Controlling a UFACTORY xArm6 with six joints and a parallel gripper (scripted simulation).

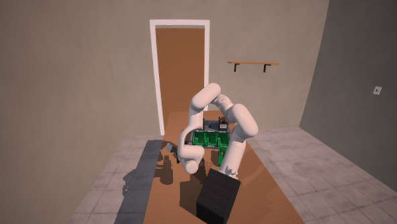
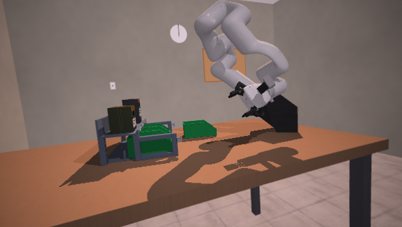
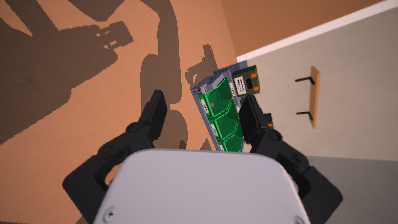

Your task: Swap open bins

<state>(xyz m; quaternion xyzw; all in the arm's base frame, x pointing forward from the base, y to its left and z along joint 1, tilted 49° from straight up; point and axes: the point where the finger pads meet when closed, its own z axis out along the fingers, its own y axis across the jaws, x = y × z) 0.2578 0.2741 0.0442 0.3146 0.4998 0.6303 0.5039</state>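
The shelf [image 2: 156, 137] [image 3: 208, 84] holds three green open bins side by side, open fronts out: a left bin [image 1: 198, 138], a middle bin [image 1: 210, 138] and a right bin [image 1: 222, 138]. Small spots show in the left and right bins; I make out no parts in the middle one. Another green bin [image 1: 221, 155] [image 2: 198, 129] stands upright on the table in front of the shelf's right part; its contents are not clear. My gripper [image 2: 238, 105] [image 3: 203, 101] is open and empty, high above the table, well back from the shelf and the table bin.
Dark boxes [image 1: 222, 124] [image 2: 122, 119] [image 3: 247, 84] stand on the shelf's upper board, behind the bins. The arm's black base block [image 1: 218, 196] [image 2: 285, 113] stands at the other end of the table [image 1: 255, 201] [image 2: 322, 143]. The arm partly hides the table bin in the top view.
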